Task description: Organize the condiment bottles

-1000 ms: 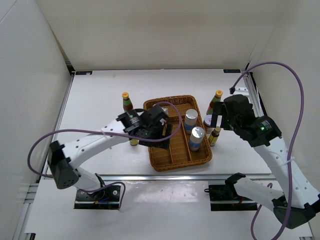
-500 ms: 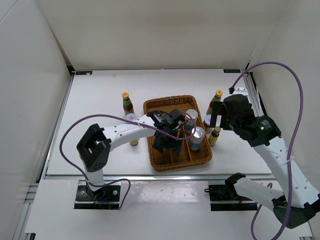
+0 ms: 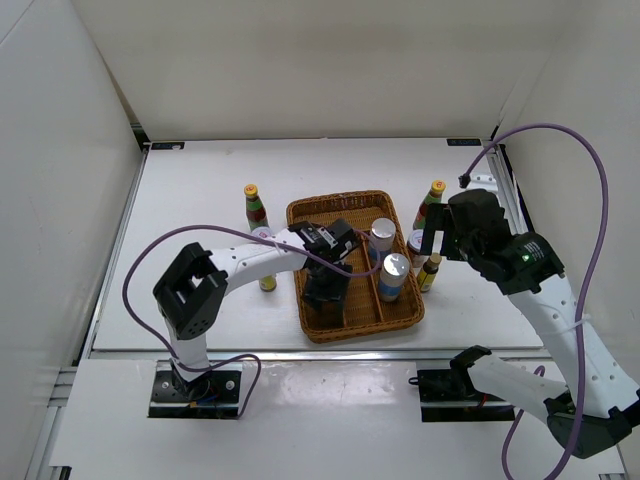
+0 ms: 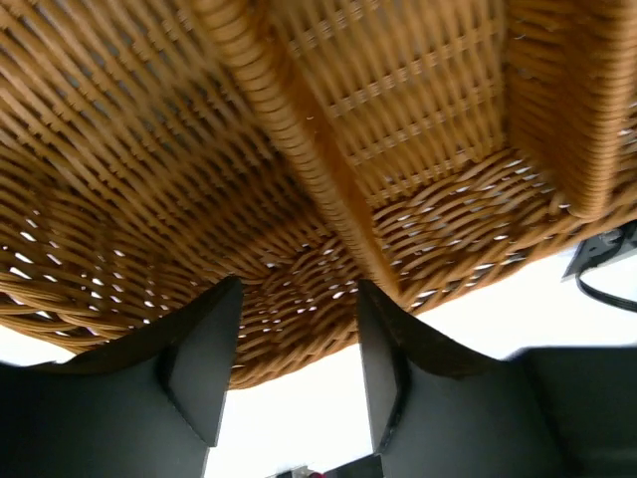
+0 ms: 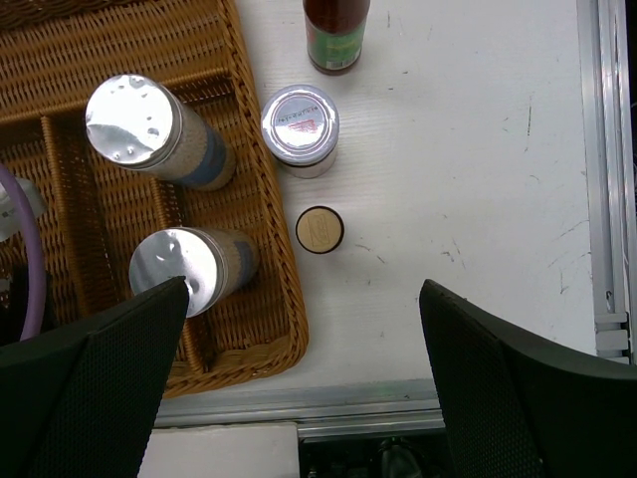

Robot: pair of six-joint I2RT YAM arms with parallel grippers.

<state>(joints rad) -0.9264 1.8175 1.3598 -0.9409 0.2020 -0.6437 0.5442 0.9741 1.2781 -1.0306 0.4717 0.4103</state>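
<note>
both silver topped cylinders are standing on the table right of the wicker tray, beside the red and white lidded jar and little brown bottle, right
No. Both silver-topped cylinders stand inside the wicker tray, by its right wall, as the right wrist view shows. The red-and-white-lidded jar and little brown bottle are on the table beside it.

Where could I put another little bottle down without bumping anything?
Widest bare table: between the far rim of the wicker tray and the back wall. Also right of the small brown bottle, up to the metal rail. Crowded: tray's right compartment, two cylinders inside, a jar beside its rim.
</note>
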